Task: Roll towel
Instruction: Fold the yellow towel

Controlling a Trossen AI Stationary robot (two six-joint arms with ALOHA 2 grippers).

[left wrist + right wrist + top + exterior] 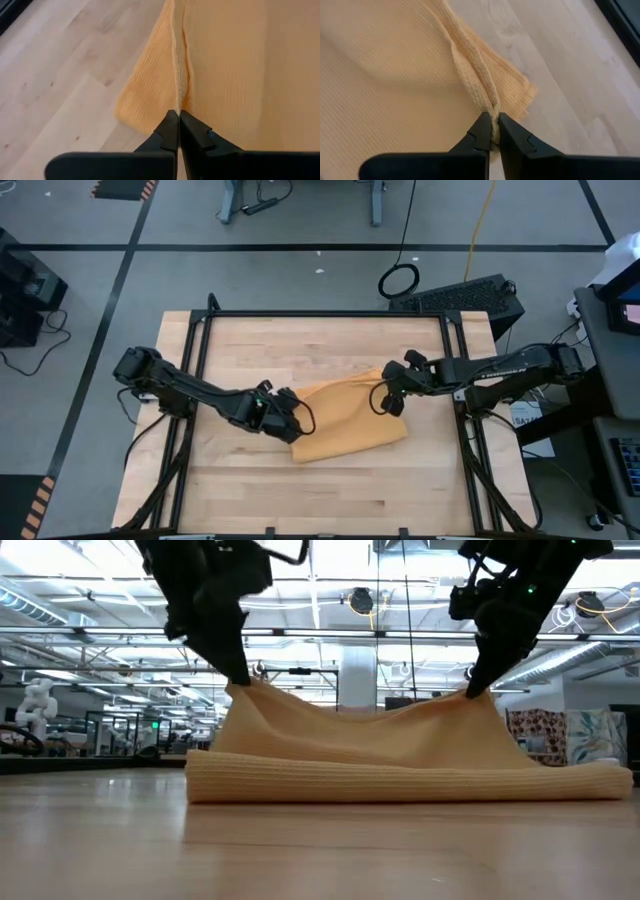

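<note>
Mustard-yellow cloth, the towel (345,420), lay near the middle of the pale wooden table (320,490), folded over on itself so that a ribbed doubled edge faced the low camera and ran flat along the tabletop. Its upper layer was lifted at two corners, forming two peaks with a shallow sag between them.

The left gripper (293,423) reached in from the table's left side and met the towel at its left end. In the left wrist view its two dark fingers (170,131) were pressed together on a thin pleat of the towel's hem, with the wood visible just beside the cloth. The right gripper (393,402) came in from the right and met the towel at its far right corner. In the right wrist view its fingers (485,131) were pinched on a bunched ridge of the waffle-textured cloth close to a frayed-looking corner.

Seen from table height, the arms came down from above, each one ending at a raised peak, while the lower fold rested on the table.
</note>
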